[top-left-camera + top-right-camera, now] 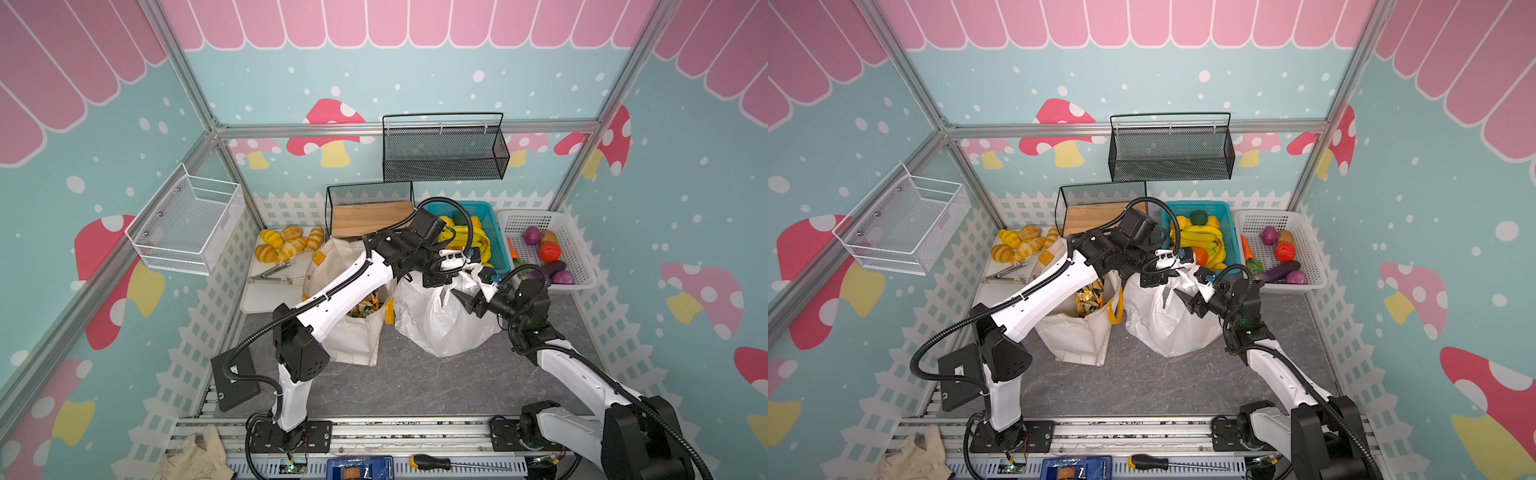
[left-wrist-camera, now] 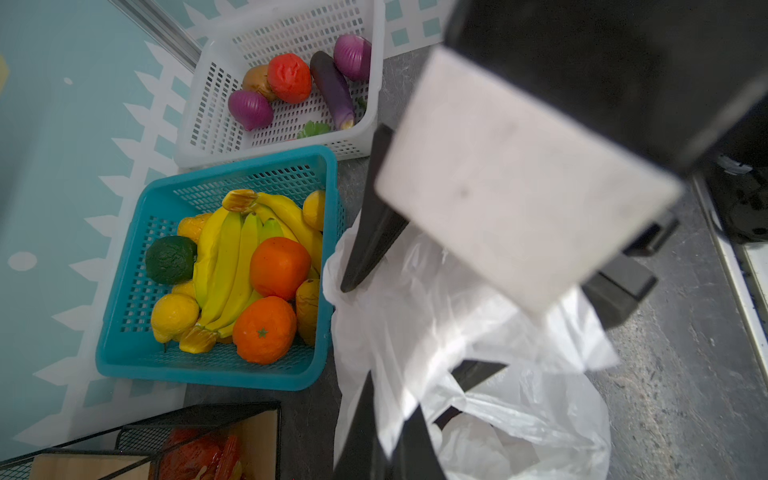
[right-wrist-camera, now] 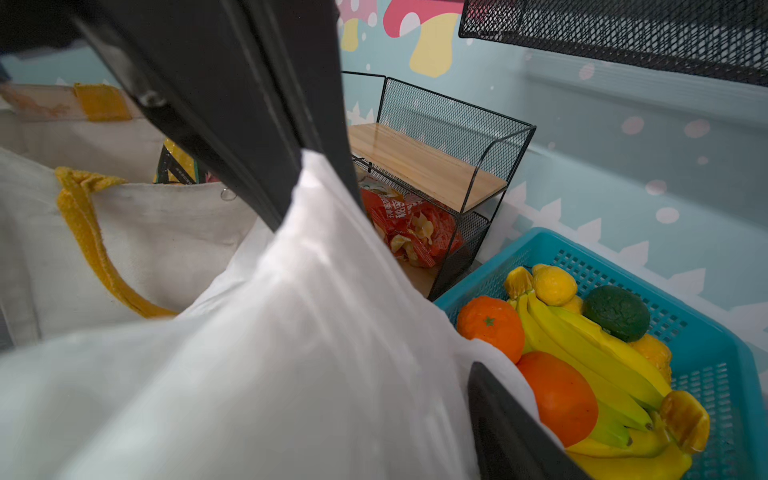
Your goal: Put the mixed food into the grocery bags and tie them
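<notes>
The white plastic grocery bag (image 1: 444, 320) (image 1: 1167, 324) stands mid-table beside the cream canvas tote (image 1: 353, 336) (image 1: 1075, 336). Gold-black snack packets (image 1: 365, 305) (image 1: 1088, 297) show inside the tote. My left gripper (image 1: 436, 278) (image 2: 394, 390) is shut on a strip of the plastic bag's top film. My right gripper (image 1: 465, 300) (image 1: 1185, 297) is at the bag's top from the right, open; its fingers (image 2: 374, 224) stand apart with film draped between. A purple eggplant (image 1: 555, 266) (image 2: 332, 89) and a red-orange round vegetable (image 1: 550, 251) lie in the white basket.
A teal basket (image 1: 496, 232) of bananas and oranges sits right behind the plastic bag, and the white basket (image 1: 582, 266) is further right. A black mesh shelf (image 1: 370, 212) holds an orange packet (image 3: 411, 232). Bread rolls (image 1: 286, 245) and tongs (image 1: 270, 274) lie on a tray at the left.
</notes>
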You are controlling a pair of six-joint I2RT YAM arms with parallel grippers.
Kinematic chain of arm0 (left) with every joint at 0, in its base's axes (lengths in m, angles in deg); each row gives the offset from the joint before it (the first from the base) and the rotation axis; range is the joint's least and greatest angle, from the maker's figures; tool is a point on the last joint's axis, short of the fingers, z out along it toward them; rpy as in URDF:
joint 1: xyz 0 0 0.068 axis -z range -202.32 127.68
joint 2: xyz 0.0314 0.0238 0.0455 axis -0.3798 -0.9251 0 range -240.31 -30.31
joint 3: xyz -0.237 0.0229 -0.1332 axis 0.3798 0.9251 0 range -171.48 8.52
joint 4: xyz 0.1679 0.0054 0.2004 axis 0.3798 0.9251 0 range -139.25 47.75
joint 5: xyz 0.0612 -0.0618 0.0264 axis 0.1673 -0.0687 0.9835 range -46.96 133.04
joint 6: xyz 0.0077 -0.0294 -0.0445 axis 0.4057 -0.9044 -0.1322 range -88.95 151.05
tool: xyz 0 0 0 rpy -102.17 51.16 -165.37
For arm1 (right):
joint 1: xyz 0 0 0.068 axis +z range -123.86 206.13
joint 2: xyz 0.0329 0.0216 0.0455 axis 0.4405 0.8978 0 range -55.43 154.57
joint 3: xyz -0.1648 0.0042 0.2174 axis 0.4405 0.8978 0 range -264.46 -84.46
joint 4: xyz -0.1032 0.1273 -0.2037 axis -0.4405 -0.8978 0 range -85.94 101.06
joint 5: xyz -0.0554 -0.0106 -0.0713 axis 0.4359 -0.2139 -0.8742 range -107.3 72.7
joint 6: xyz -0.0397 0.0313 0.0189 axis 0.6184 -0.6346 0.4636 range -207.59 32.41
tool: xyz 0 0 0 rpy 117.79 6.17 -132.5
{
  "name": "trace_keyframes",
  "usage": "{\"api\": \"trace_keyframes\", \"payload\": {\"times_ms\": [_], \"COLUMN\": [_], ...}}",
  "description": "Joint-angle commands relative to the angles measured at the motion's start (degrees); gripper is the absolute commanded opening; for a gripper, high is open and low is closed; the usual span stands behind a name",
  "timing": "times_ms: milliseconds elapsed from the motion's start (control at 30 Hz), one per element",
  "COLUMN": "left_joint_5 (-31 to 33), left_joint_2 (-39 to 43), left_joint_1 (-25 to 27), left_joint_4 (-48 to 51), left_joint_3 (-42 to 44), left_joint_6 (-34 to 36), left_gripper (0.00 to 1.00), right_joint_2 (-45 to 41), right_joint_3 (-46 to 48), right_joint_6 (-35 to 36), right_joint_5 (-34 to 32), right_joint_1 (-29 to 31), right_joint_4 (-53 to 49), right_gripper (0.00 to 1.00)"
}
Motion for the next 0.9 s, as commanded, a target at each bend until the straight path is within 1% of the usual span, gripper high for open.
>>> {"api": "trace_keyframes", "payload": {"times_ms": [0,267,400,467,533,667,733,867], "left_joint_5": [-2.42,-2.41,-1.71,-0.33,1.47,6.02,8.52,12.51], "left_joint_2": [0.58,0.75,0.84,0.93,0.85,0.92,1.01,1.23], "left_joint_1": [0.01,0.27,0.27,0.36,0.35,0.79,1.21,1.77], "left_joint_4": [1.0,0.99,1.0,0.99,0.99,0.01,-1.57,-4.84], "left_joint_3": [-1.92,-1.59,-1.29,-0.89,-0.85,0.42,1.61,3.74], "left_joint_6": [-0.93,-1.46,-1.13,-0.47,0.2,1.88,2.77,4.04], "left_gripper": [0.0,0.0,0.0,0.0,0.0,0.0,0.0,0.0], "right_joint_2": [1.53,6.42,7.81,7.41,6.67,4.42,3.2,1.15], "right_joint_3": [1.16,0.58,1.22,2.25,3.35,5.36,6.37,7.31], "right_joint_6": [-1.27,-4.27,-5.71,-7.13,-8.54,-10.58,-11.27,-12.24], "right_joint_5": [-1.03,-6.15,-10.95,-14.37,-18.29,-24.89,-25.88,-24.79], "right_joint_1": [0.77,3.03,3.86,3.96,3.96,3.96,3.96,3.96], "right_joint_4": [4.67,12.11,15.52,17.18,18.21,17.83,17.64,17.14], "right_gripper": [0.75,0.76,0.76,0.73,0.66,0.43,0.35,0.2]}}
